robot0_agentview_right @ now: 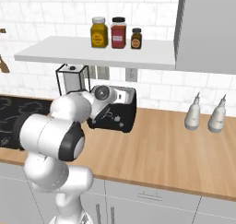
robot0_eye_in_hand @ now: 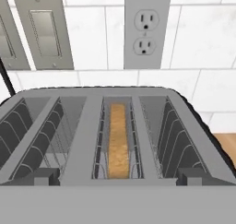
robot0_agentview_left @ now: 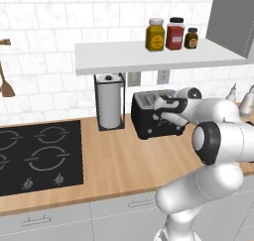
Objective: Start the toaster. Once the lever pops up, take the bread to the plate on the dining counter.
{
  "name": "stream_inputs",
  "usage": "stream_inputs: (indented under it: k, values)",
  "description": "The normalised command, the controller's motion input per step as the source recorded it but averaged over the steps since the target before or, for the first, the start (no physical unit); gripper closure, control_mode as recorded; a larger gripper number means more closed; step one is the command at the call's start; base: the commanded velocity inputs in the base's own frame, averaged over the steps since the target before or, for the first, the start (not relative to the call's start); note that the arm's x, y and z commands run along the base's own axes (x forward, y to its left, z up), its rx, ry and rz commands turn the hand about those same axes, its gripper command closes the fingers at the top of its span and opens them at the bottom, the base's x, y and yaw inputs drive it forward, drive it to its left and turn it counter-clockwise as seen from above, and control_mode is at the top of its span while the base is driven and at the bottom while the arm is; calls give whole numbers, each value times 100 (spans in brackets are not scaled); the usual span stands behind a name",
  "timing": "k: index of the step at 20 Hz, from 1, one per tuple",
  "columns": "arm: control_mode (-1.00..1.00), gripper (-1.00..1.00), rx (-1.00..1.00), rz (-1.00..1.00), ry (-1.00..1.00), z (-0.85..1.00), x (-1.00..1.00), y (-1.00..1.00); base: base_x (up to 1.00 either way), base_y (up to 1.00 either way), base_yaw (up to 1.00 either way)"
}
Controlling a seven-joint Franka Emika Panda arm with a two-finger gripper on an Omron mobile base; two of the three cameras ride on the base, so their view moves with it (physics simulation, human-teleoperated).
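Note:
The black toaster stands on the wood worktop against the tiled wall, and it also shows in the right base view. From above, the hand view looks into its slots. The bread sits edge-up deep in the third slot from the left, its brown crust showing. My gripper hovers just over the toaster's front right part. It is open, with one dark fingertip at each side of the hand view and nothing between them. The plate and the dining counter are out of view.
A paper-towel roll in a wire stand is left of the toaster, and a black hob lies further left. A white shelf with three jars hangs low above. Two white bottles stand to the right. A wall outlet is behind.

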Motion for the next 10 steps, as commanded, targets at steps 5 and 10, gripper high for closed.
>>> stream_inputs:
  k: [5, 10]
  values:
    - [-100, -100, 0, 0, 0, 0, 9, -4, 0, 0, 0]
    - [-100, -100, 0, 0, 0, 0, 0, 0, 0, 0, 0]
